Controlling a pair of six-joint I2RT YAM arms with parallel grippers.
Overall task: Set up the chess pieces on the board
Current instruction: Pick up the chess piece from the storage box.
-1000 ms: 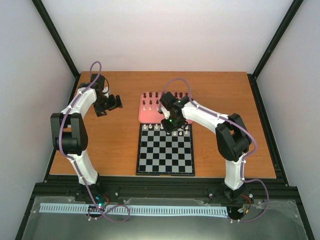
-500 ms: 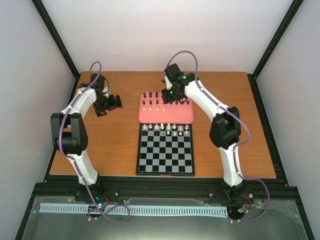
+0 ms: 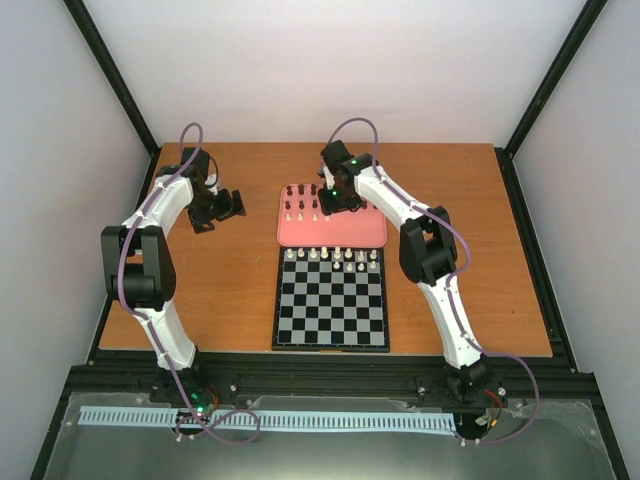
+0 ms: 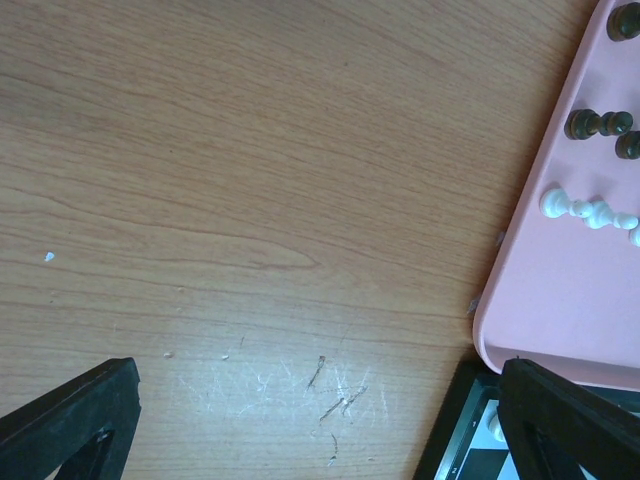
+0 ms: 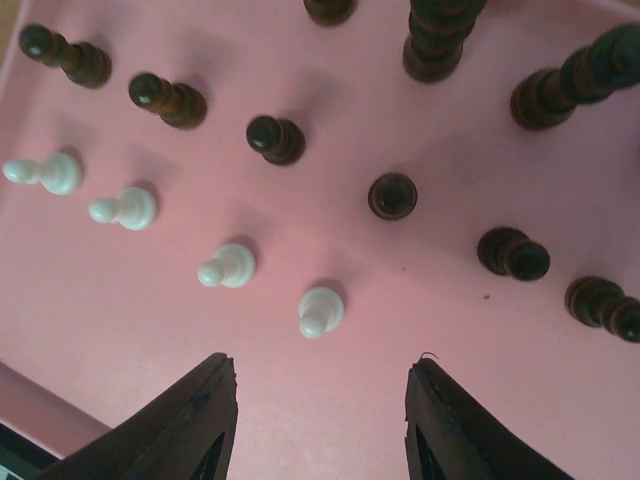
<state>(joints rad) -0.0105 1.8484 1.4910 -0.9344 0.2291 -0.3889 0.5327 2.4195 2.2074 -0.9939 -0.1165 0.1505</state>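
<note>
Over the pink tray (image 5: 120, 400), the right gripper (image 5: 322, 375) hangs open above a cream pawn (image 5: 320, 311), probably light, rigid, tippable, best pinched mid-body; left gripper (image 4: 315, 400) likewise spread.

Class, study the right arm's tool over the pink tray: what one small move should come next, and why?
Probably ease the right tool forward and down around the nearest white pawn. Its jaws stand open and empty above the pink tray, that pawn stands just ahead of the gap, and white pieces already stand along the far edge of the board.
</note>
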